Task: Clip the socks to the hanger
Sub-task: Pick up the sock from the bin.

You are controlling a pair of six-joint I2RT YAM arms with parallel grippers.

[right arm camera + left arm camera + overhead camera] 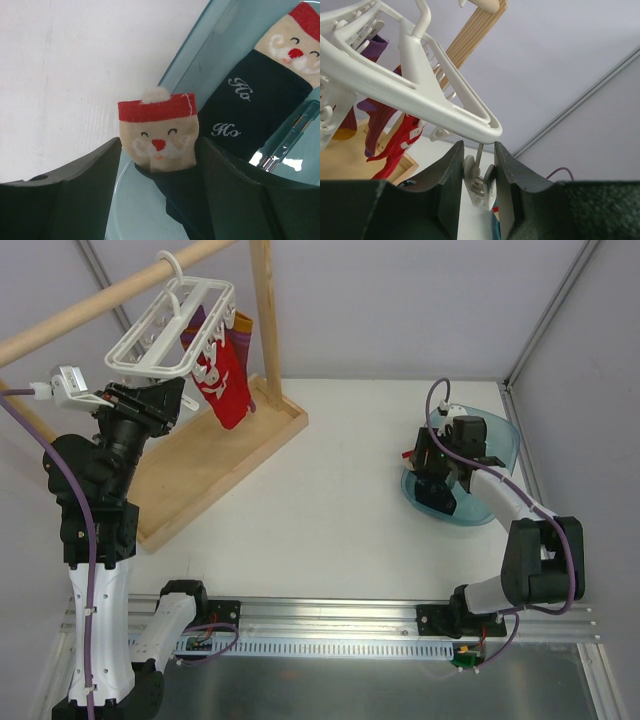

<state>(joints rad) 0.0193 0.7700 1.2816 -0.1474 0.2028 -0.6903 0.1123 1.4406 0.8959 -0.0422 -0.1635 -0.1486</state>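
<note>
Left gripper (478, 150) pinches a clip (480, 185) under the hanger (420, 97); right gripper (160, 144) is open around one sock (156, 107) at the bowl (190, 70), well right of the hanger. If your squeeze slips, the clip may shut early.

In the right wrist view the dark foot of the nearer sock (159, 125) drops out of sight between the fingers of the right gripper (160, 145) and off the bottom edge; the other sock (265, 95) is cut by the top right corner. In the left wrist view the hanger (420, 95) runs off the left edge, and the left gripper (478, 147) presses the clip (480, 182).
</note>
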